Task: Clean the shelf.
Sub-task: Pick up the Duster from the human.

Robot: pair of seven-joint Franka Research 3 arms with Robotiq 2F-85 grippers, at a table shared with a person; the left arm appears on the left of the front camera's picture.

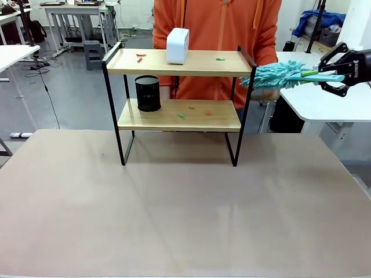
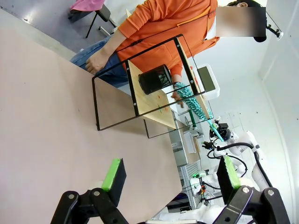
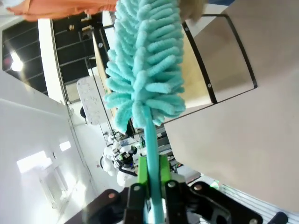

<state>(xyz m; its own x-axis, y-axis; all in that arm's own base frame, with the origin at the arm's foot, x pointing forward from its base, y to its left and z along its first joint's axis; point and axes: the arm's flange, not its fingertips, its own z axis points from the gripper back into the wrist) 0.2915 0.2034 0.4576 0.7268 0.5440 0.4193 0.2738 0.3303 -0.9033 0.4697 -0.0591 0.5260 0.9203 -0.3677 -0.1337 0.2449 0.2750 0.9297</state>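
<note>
The shelf (image 1: 177, 62) stands at the table's far middle, with red and green scraps (image 1: 139, 57) on its top board and more scraps (image 1: 181, 115) on the lower one. My right gripper (image 1: 326, 74) hovers off the shelf's right end at top-board height, shut on the handle of a teal fluffy duster (image 1: 277, 75) whose head reaches the frame's corner. In the right wrist view, the duster (image 3: 145, 65) rises from the gripper (image 3: 152, 196) toward the shelf (image 3: 210, 65). My left gripper (image 2: 171, 179) is open and holds nothing, well short of the shelf (image 2: 149, 88).
A white box (image 1: 178, 45) sits on the top board and a black mesh cup (image 1: 148, 93) on the lower board's left. A person in an orange top (image 1: 217, 23) stands close behind the shelf. The brown table (image 1: 185, 214) lies bare in front.
</note>
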